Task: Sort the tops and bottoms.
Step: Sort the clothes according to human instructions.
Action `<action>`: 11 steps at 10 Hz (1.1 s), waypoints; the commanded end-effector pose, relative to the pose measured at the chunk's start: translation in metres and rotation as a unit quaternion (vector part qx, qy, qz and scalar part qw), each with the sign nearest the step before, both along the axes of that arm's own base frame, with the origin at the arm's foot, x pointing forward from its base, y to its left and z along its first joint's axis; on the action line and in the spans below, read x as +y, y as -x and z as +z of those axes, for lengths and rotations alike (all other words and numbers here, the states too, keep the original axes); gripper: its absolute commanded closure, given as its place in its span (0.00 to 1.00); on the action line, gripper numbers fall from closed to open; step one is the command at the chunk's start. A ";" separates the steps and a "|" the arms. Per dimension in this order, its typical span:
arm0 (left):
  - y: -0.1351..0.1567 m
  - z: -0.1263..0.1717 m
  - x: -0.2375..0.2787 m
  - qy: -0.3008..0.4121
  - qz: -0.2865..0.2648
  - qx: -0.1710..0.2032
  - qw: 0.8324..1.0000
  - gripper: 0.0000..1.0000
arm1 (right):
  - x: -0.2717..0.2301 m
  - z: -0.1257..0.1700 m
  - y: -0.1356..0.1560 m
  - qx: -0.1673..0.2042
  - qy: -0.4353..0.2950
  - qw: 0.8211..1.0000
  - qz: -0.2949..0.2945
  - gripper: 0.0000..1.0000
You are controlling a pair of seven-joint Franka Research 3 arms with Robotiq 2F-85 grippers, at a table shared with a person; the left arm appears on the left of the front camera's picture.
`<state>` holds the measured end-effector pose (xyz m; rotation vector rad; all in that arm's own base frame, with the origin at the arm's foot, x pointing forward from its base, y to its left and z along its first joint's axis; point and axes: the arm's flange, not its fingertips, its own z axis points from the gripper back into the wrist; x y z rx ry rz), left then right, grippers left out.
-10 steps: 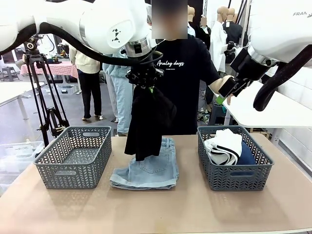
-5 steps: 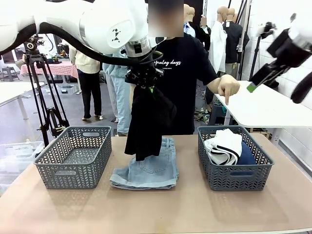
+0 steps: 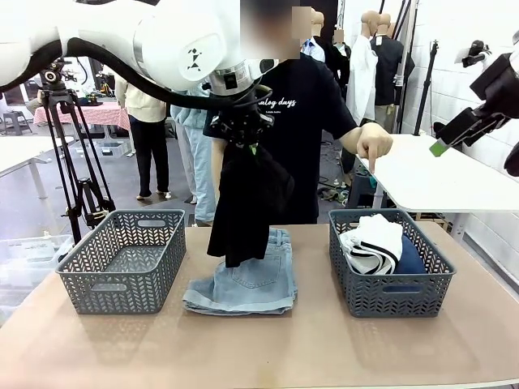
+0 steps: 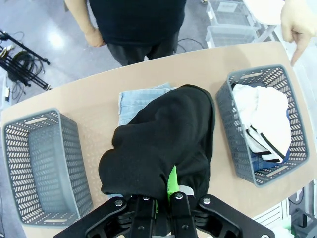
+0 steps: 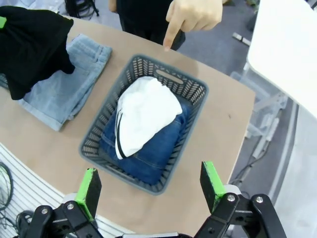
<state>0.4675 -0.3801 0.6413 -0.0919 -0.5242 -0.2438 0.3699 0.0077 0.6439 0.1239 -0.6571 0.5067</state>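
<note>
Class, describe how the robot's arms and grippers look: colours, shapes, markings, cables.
The left arm has rounded, glossy white shells with a small black triangular mark, and a thick black cable runs beneath it. The left gripper is black, with a green pad. The right gripper is black too, its two angular fingers tipped by bright green pads.

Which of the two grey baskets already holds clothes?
The right basket, below the person's pointing hand: a white striped top lies on dark jeans inside. The left basket holds nothing.
</note>
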 end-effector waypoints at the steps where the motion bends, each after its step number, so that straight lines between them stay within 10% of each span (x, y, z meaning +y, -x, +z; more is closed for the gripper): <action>1: 0.007 0.023 -0.035 0.035 -0.045 -0.027 0.998 1.00 | 0.004 0.002 0.001 -0.004 0.011 1.000 0.004 0.00; 5: 0.029 0.093 -0.120 0.093 -0.137 -0.120 0.979 1.00 | 0.004 0.002 0.001 -0.004 0.011 1.000 0.004 0.00; 11: 0.048 0.091 -0.117 0.093 -0.130 -0.107 0.981 1.00 | 0.004 0.002 0.001 -0.004 0.011 1.000 0.004 0.00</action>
